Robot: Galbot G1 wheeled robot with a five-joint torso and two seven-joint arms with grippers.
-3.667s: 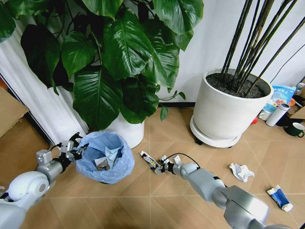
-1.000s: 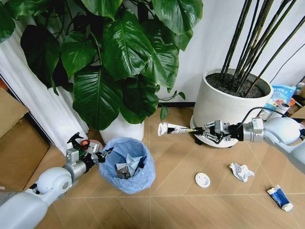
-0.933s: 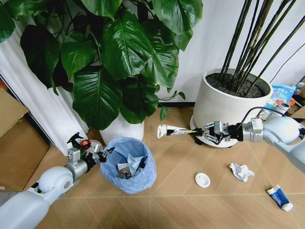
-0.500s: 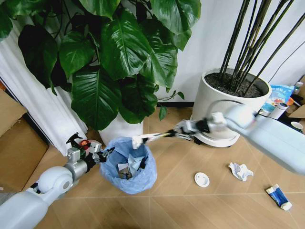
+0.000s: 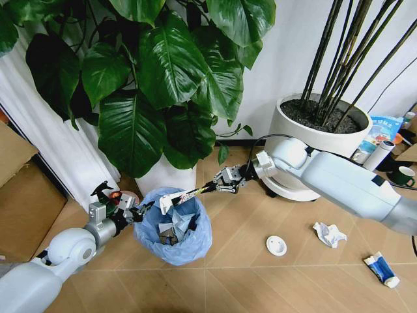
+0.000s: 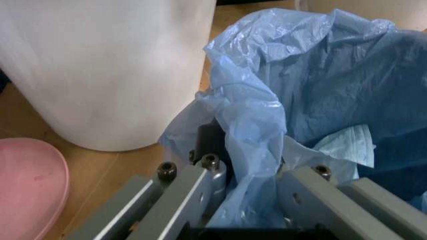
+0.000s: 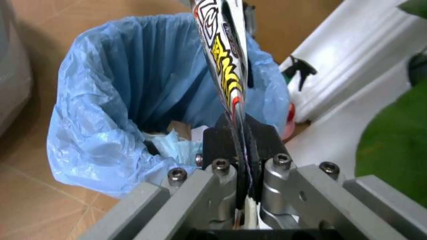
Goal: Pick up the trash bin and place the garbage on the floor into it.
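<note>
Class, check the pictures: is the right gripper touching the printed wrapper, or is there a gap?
Touching. The right wrist view shows the right gripper pinching the printed wrapper between its fingers.

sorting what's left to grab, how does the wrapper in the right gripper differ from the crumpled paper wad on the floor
The wrapper is long, flat and printed with yellow lettering; the paper wad is plain white and crumpled into a lump. The wrapper is held in the air by the right gripper, its free end over the trash bin; the paper wad lies loose on the floor, untouched. Both are small, light litter.
</note>
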